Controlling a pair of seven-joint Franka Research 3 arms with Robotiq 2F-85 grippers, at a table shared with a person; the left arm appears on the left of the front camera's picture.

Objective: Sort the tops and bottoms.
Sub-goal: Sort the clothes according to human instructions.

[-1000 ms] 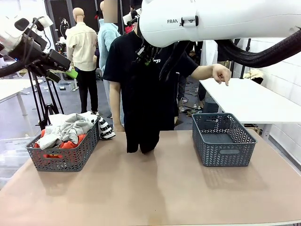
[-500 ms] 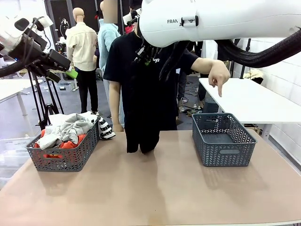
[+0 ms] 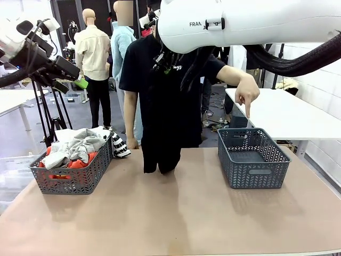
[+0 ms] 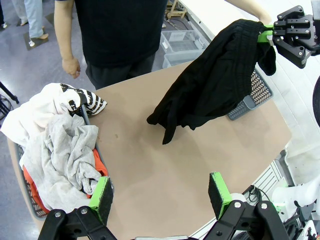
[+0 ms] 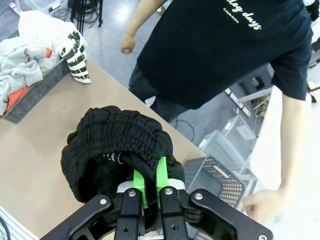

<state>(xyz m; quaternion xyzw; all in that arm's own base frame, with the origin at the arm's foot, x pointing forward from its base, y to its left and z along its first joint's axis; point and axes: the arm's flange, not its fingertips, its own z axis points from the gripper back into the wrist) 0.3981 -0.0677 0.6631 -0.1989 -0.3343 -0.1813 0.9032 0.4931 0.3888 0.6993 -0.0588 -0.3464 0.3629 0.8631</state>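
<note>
on the left, the grey basket [image 3: 72, 170] holds the tops [image 3: 74, 146], white, light grey and orange heaped together. the left gripper [image 4: 160, 192] hovers high with its fingers spread, holding nothing. mid-table, the bottoms [image 4: 210, 95] hang from the right gripper [image 5: 149, 182], pinched at the waistband. the person's hand [image 3: 246, 92], level a second ago, now points down at the other basket [image 3: 253, 157], likely marking where the bottoms belong.
</note>
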